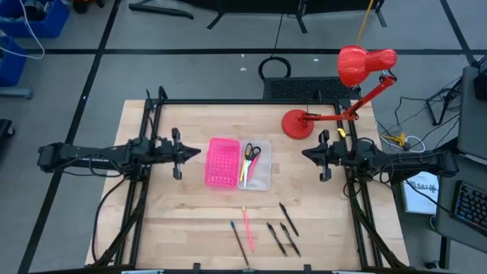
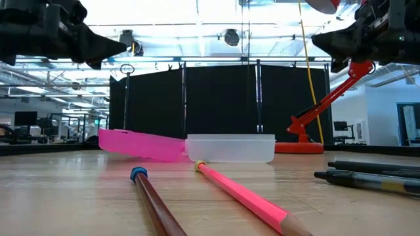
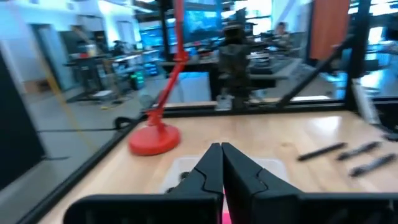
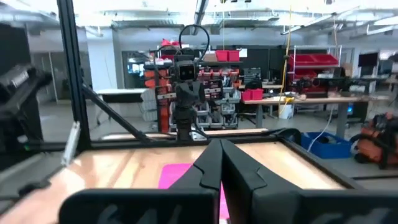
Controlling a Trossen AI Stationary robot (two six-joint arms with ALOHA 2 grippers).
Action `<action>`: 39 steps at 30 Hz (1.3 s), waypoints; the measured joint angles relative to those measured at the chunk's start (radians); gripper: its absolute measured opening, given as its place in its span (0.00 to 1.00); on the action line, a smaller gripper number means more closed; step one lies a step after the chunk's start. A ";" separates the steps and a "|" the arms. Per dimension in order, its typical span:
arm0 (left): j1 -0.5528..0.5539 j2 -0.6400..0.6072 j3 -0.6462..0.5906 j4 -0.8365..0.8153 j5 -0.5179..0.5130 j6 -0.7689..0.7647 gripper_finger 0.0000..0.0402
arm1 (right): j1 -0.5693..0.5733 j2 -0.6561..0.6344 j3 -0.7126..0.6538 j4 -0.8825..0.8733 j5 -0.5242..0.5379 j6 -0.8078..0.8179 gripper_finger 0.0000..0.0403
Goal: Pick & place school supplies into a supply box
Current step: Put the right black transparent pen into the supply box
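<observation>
Scissors and a yellow pencil lie in the clear box, seen only from above; the low view shows just its wall. Five pens and pencils lie nearer the table's front edge. Left gripper and right gripper hang closed and empty either side; no writing is legible.

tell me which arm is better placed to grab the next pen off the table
Probably right: the right gripper, shut, sits nearer the black pens; the left gripper faces the pink half.
</observation>
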 joint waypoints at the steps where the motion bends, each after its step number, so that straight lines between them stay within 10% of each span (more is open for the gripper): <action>1: 0.000 0.000 0.000 -0.001 -0.026 0.003 0.04 | 0.000 0.000 0.000 -0.004 0.001 -0.019 0.00; 13: -0.001 0.000 0.000 0.009 -0.120 0.035 0.12 | 0.175 0.223 0.230 -0.021 0.216 -0.015 0.00; 24: -0.002 0.000 0.000 -0.059 -0.120 0.031 0.12 | 0.536 0.865 0.925 -0.930 0.625 0.406 0.00; 34: -0.002 0.000 0.000 -0.074 -0.120 -0.016 0.12 | 0.762 1.313 1.535 -1.636 0.586 1.114 0.00; 39: -0.002 0.000 0.000 -0.103 -0.121 0.026 0.12 | 0.808 1.460 1.644 -1.719 0.323 1.439 0.00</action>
